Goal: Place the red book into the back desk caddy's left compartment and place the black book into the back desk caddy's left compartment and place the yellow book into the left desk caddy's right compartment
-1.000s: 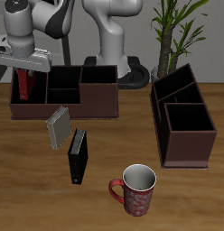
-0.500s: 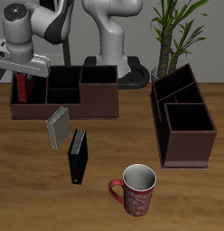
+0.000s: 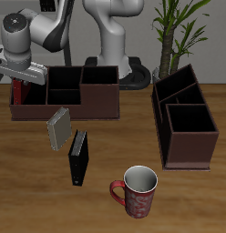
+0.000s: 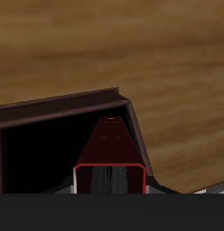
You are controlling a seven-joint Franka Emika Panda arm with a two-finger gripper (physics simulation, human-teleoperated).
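From the exterior view, the silver two-finger gripper (image 3: 21, 76) hangs over the end compartment of the long dark-brown back desk caddy (image 3: 78, 102), and the dark red hardcover book (image 3: 25, 93) stands upright directly beneath it, inside that compartment; whether the fingers grip it I cannot tell. Below the claw, towards the table's front edge, the small grey-olive yellow book (image 3: 58, 128) and the slim black book (image 3: 78, 157) lie on the wooden table (image 3: 33, 196). From the wrist view, the red book (image 4: 110, 153) sits straight ahead, within the caddy's dark walls (image 4: 60, 106).
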